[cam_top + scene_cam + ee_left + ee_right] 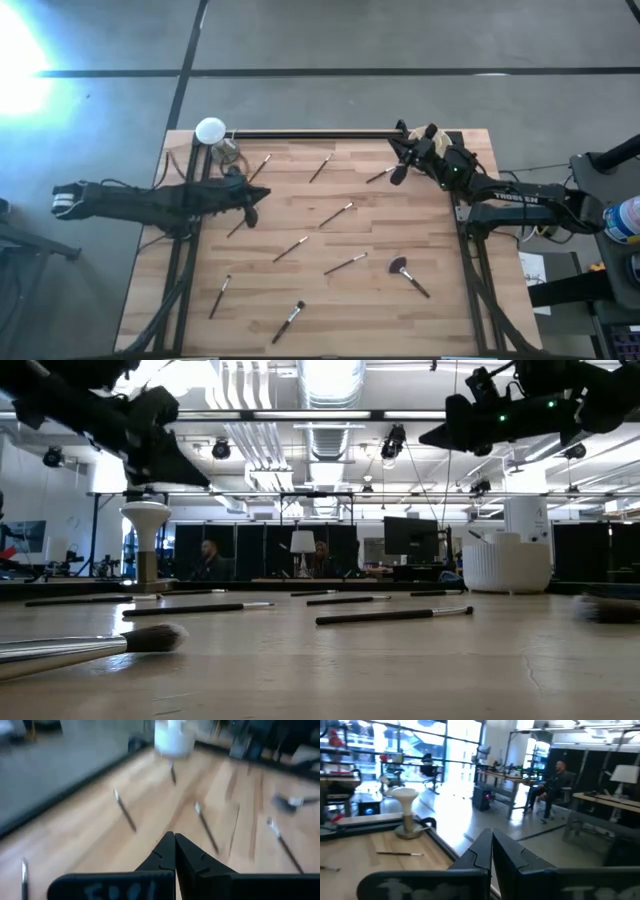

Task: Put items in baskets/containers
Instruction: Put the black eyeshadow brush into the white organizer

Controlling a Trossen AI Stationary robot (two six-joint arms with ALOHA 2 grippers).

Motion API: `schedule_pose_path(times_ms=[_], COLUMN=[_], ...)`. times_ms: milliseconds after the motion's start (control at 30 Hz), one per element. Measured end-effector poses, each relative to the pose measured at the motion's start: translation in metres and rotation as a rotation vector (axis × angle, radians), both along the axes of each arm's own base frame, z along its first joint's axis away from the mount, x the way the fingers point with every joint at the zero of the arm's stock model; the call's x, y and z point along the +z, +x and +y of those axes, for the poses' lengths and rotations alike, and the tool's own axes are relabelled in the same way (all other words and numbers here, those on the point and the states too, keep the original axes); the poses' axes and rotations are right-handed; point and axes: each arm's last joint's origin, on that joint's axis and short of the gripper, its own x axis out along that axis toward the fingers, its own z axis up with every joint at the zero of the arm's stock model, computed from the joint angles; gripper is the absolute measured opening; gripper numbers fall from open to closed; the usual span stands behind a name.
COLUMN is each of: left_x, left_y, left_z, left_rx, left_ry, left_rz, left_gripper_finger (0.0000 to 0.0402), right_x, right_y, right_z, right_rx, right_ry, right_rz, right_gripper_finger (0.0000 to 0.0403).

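Note:
Several thin makeup brushes lie flat and scattered on the wooden table, among them one (335, 214) at the middle and one with a fluffy head (408, 275) toward the near right. The cream-white cup (505, 563) stands at the far right corner, half hidden under the right arm in the high view (430, 133). My left gripper (253, 208) hangs shut above the table's left-middle, with brushes ahead of it and the cup (174, 740) beyond. My right gripper (397, 157) is raised beside the cup, shut and empty, pointing left (492, 840).
A white funnel-shaped piece on a brass-coloured base (210, 132) sits at the far left corner. A dark rail (320, 134) runs along the table's far edge. People sit at desks (555, 782) in the room beyond the table.

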Motion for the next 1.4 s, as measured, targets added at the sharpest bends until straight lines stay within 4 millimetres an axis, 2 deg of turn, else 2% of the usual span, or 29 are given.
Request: schedule_pose_path(times_ms=[167,333,500,700,833,1067,1233,1400], left_x=[0.000,-0.010,-0.016,-0.023,-0.034,-0.055,-0.067,-0.077], left_y=[0.009,0.017,0.028,0.044,0.046,0.036,0.032,0.029], left_z=[-0.003,-0.004,-0.005,-0.004,0.003,0.023,0.035,0.038], left_rx=[0.044,0.119,0.153,0.160,0.196,0.283,0.252,0.204], left_ry=[-0.116,-0.224,-0.287,-0.327,-0.336,-0.306,-0.349,-0.394], left_rz=[0.219,0.435,0.590,0.648,0.701,0.784,0.696,0.644], left_gripper_finger=[0.0000,0.0001,0.0023,0.0069,0.0085,0.0088,0.0088,0.0088], right_x=[-0.005,-0.010,-0.012,-0.016,-0.022,-0.028,-0.028,-0.028], right_y=[0.003,0.006,0.006,0.007,0.007,0.009,0.012,0.013], right_z=[0.003,0.004,0.004,0.008,0.014,0.025,0.031,0.035], right_rx=[0.024,0.033,0.034,0.053,0.080,0.135,0.168,0.188], right_ry=[0.017,0.042,0.062,0.079,0.103,0.113,0.111,0.108], right_rz=[0.029,0.048,0.058,0.059,0.065,0.083,0.083,0.084], right_gripper_finger=[0.0008,0.0008,0.0008,0.0008,0.0008,0.0008,0.0008,0.0008])
